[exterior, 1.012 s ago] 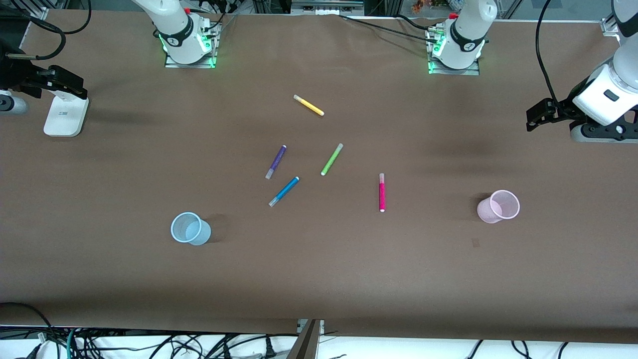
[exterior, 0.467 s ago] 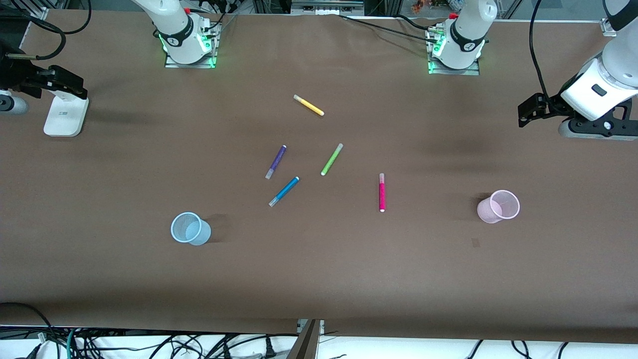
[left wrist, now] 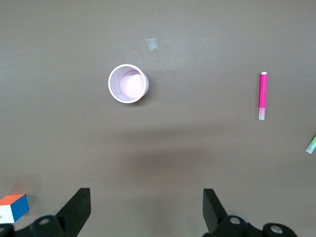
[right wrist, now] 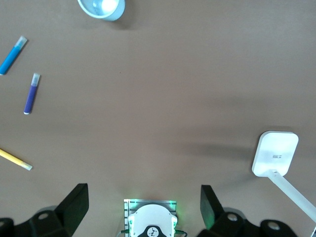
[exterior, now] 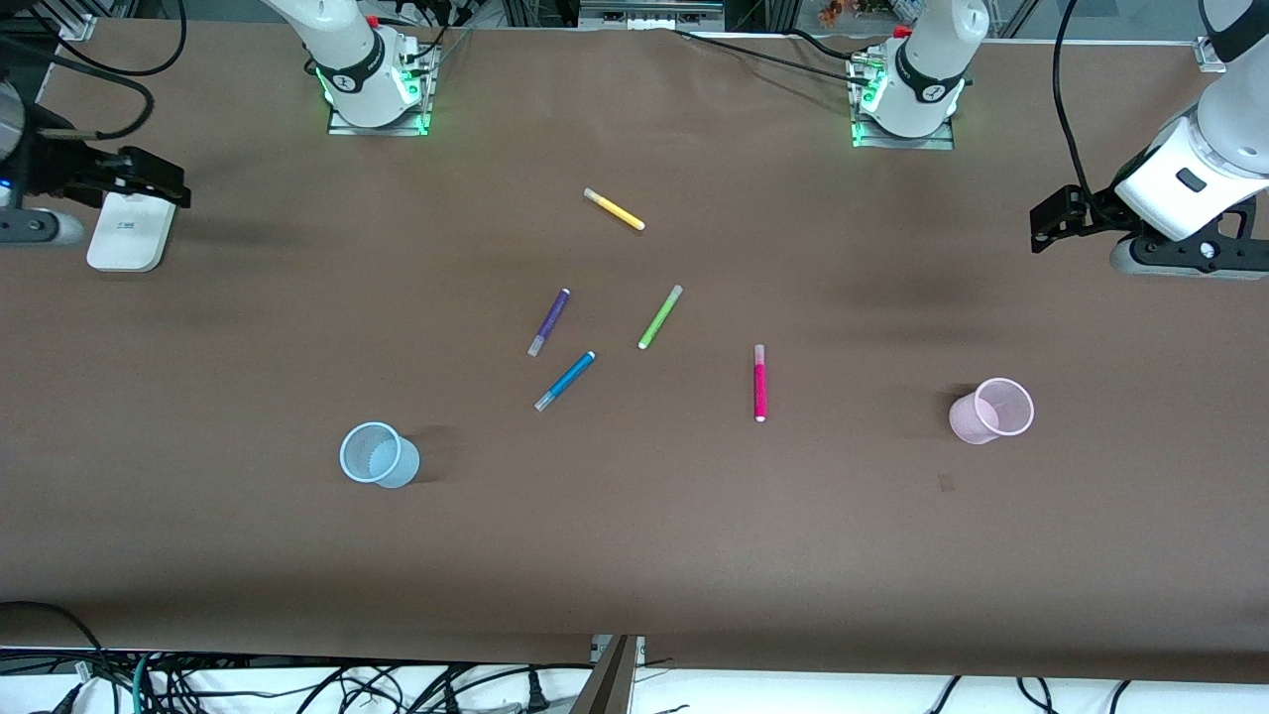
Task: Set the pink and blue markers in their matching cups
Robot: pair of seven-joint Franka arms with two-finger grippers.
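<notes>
The pink marker [exterior: 760,383] lies flat near the table's middle and shows in the left wrist view [left wrist: 263,96]. The blue marker [exterior: 565,381] lies flat beside it, toward the right arm's end, and shows in the right wrist view [right wrist: 12,55]. The pale blue cup [exterior: 377,454] [right wrist: 101,7] and the pale pink cup [exterior: 991,411] [left wrist: 128,83] stand upright and empty. My left gripper [exterior: 1051,213] [left wrist: 146,210] is open and empty over bare table at the left arm's end. My right gripper [exterior: 159,178] [right wrist: 143,205] is open and empty over the right arm's end.
A purple pen [exterior: 548,321], a green pen [exterior: 660,316] and a yellow pen [exterior: 614,209] lie farther from the front camera than the blue marker. A white stand [exterior: 129,230] sits under my right gripper. A colour cube [left wrist: 12,207] lies at the left arm's end.
My left gripper has shifted a little toward the table's middle, then held still. My right gripper has moved slightly toward the table's middle and the front camera. Markers and cups have not moved.
</notes>
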